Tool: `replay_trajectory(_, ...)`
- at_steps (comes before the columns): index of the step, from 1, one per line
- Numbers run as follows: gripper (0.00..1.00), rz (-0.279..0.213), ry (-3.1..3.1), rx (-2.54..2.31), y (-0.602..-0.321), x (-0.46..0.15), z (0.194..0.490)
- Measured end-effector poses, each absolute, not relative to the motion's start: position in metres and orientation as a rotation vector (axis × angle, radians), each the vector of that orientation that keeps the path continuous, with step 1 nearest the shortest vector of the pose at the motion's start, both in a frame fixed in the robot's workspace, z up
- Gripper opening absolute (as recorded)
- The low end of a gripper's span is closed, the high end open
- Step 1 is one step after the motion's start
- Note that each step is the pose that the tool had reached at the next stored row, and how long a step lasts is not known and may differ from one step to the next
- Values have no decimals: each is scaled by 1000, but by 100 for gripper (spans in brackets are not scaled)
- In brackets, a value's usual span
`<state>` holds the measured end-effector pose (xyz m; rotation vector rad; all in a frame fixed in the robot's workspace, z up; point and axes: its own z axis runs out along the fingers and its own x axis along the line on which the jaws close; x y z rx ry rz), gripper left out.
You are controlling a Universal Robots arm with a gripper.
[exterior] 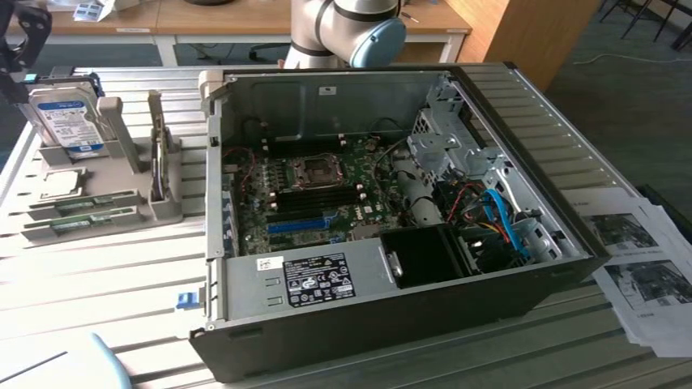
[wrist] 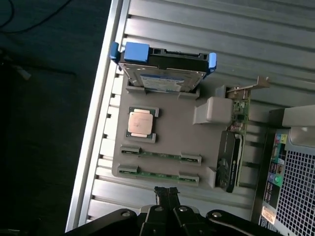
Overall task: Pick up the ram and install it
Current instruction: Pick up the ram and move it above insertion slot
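End effector (wrist: 167, 195) closed (empty), hovering near ram (wrist: 158, 173)

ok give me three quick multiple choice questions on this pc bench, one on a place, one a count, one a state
1. Where is the hard drive?
A in the grey holder
B inside the pc case
C on the printed papers

2. How many ram sticks lie in the holder?
A one
B two
C four

3. How is the hand?
A open
B shut on a ram stick
C shut, holding nothing

Answers: 1 A, it stands at one end of the holder. 2 B, two green sticks lie side by side. 3 C, its fingers meet with nothing between them.
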<state>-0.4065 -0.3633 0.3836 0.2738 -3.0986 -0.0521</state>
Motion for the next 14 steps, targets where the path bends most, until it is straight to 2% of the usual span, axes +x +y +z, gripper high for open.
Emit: replay_trajectory(14,9,-47,-3048,605,-363,-406,384)
